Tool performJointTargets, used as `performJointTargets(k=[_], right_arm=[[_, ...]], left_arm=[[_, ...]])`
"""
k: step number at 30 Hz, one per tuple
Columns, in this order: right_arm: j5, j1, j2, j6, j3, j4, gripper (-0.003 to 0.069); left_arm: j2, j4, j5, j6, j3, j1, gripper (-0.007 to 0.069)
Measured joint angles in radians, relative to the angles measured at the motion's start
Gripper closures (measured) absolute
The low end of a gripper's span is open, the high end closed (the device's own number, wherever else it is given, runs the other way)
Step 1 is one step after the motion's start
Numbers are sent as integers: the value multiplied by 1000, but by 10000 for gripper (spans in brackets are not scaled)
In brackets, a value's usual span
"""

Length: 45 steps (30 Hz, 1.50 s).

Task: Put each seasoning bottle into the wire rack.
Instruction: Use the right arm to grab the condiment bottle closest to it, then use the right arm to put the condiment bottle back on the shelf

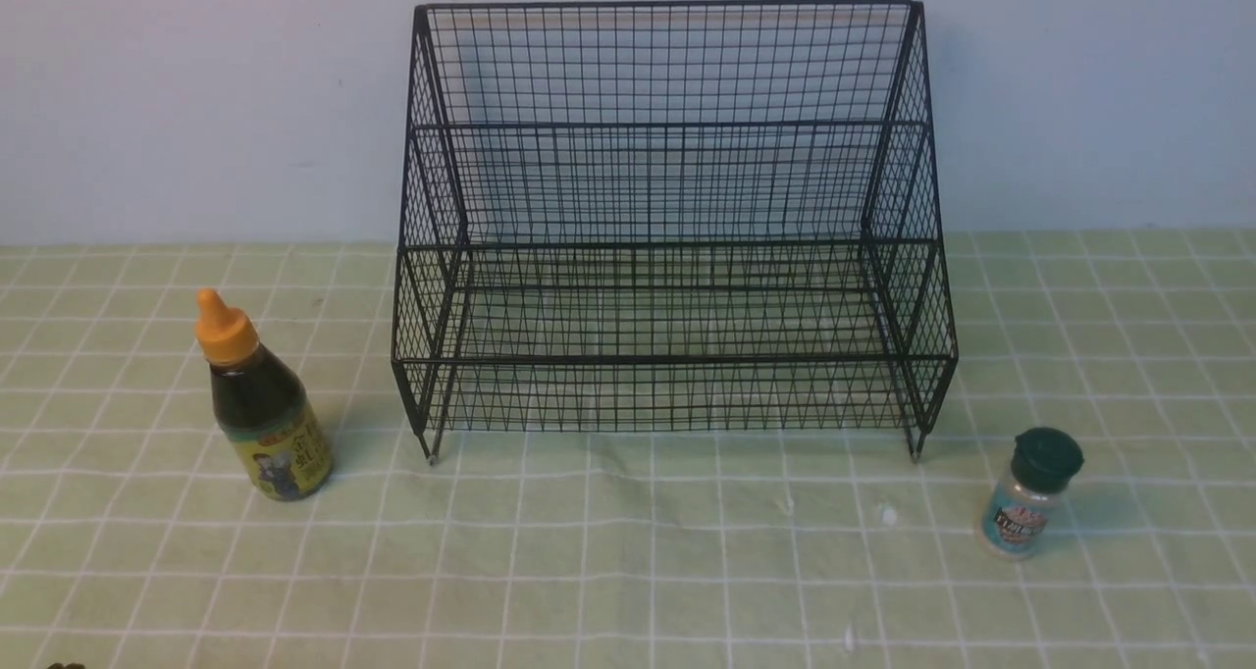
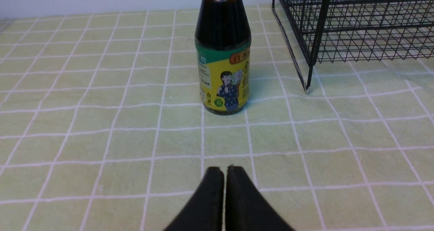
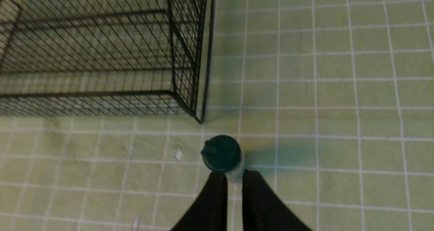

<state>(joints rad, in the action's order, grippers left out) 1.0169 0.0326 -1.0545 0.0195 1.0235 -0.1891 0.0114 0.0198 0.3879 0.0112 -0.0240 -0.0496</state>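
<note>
Both bottles out of the rack, one per arm

Dark bottle (image 1: 263,404) stands lower left, in front of your left gripper (image 2: 225,171), which is pinched closed and empty. The wire rack (image 1: 667,357) sits centre. The shaker (image 1: 1030,497) is lower right, under your right gripper (image 3: 234,175), barely parted and holding nothing.

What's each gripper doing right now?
Left gripper: shut, empty; bottle stands ahead, apart.
Right gripper: slightly open, empty; shaker just past its tips.
</note>
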Motion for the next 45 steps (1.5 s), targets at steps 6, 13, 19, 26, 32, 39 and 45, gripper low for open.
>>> performJointTargets(k=[6,13,19,26,32,39,45], right_arm=[[-14,98,-197,37,11,41,410],[-67,166,-333,-61,14,130,181],[-106,166,-467,-66,17,143,90],[-124,166,-580,-62,17,140,169],[-106,167,-583,1,27,124,314],[82,167,-421,36,91,102,315],[196,167,-239,70,202,41,315]], left_arm=[[0,0,0,0,0,0,631],[0,0,0,0,0,0,631],[0,0,0,0,0,0,631],[0,0,0,0,0,0,631],[0,0,0,0,0,0,631],[0,0,0,0,0,0,631],[0,0,0,0,0,0,631]])
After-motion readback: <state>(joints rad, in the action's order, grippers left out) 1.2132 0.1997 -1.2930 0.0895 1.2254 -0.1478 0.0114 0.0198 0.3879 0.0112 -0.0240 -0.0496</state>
